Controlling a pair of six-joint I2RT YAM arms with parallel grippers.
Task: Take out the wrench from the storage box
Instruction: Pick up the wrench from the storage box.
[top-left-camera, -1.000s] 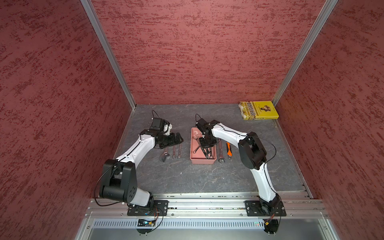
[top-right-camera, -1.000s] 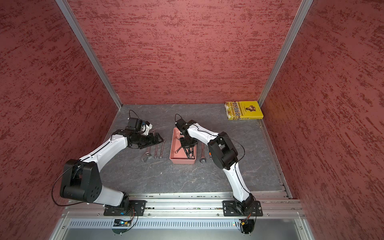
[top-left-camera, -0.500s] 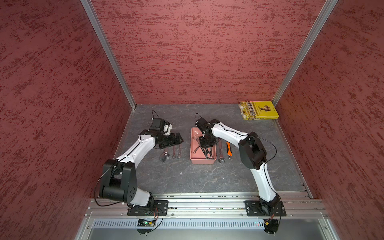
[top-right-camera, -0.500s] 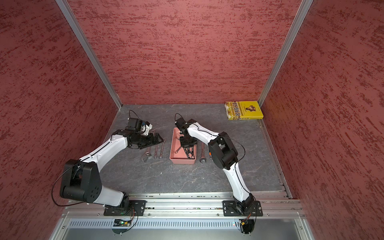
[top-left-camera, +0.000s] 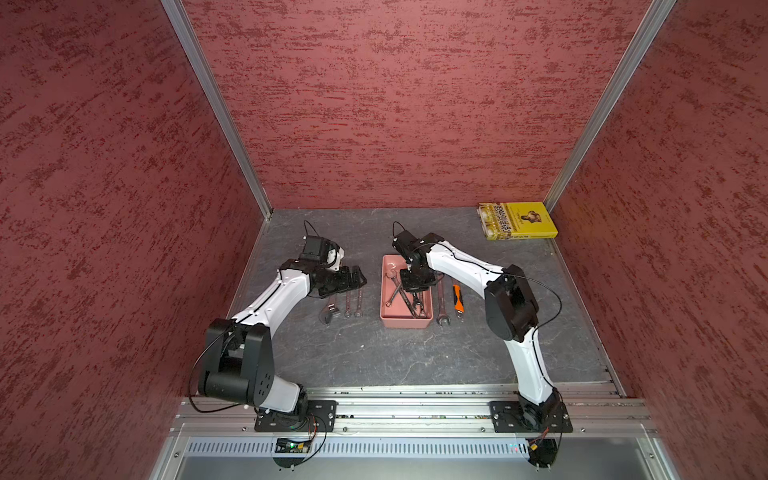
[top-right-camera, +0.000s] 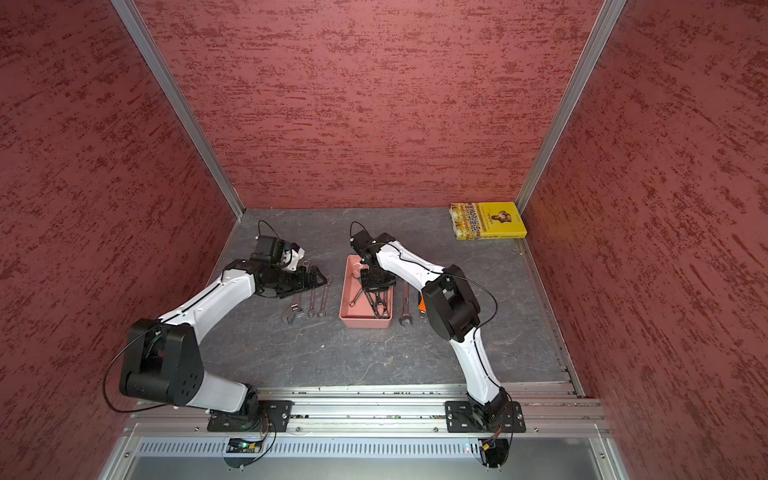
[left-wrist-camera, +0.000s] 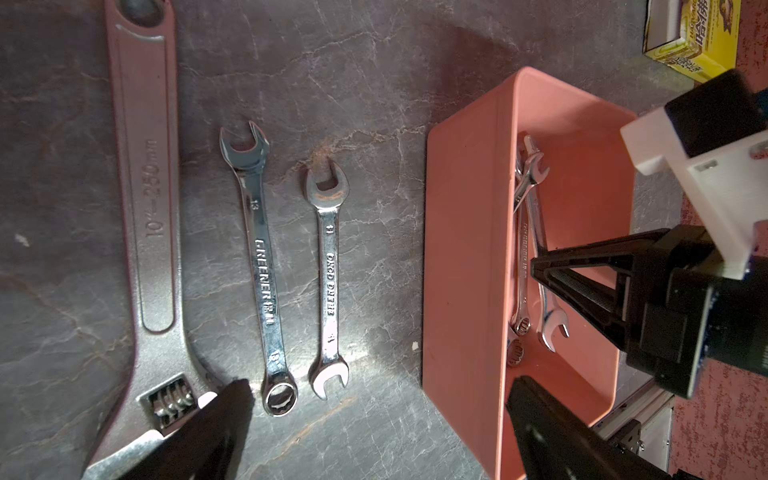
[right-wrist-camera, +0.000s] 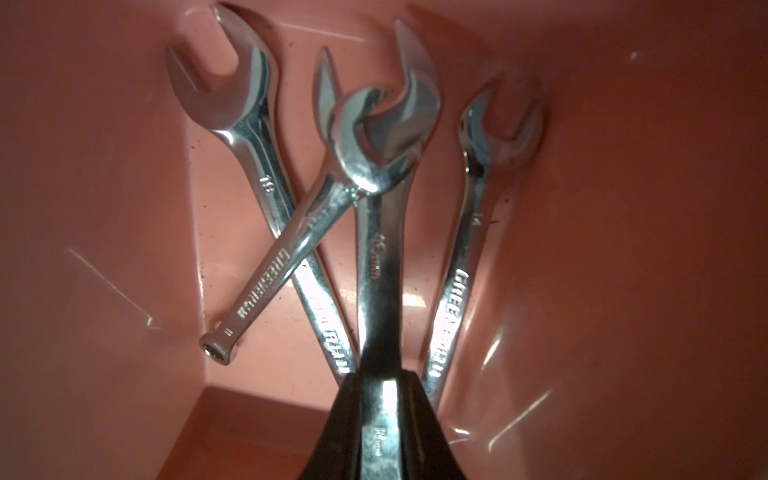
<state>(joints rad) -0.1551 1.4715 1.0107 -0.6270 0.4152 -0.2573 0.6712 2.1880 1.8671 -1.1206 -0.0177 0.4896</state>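
Red textured walls (top-left-camera: 395, 104) enclose a dark grey, stone-patterned counter (top-left-camera: 415, 357). The right tool (right-wrist-camera: 381, 388) is clamped narrowly on the shank of a chrome open-ended wrench (right-wrist-camera: 384, 232). That wrench lies inside the salmon-pink plastic storage box (top-left-camera: 406, 322) near the counter's middle, its head among three other chrome wrenches (right-wrist-camera: 266, 183). Left of the box, the left tool (top-left-camera: 357, 277) hangs wide open by a large adjustable wrench (left-wrist-camera: 145, 208) and two small spanners (left-wrist-camera: 262, 257). A yellow book (top-left-camera: 517, 220) sits in the far right corner.
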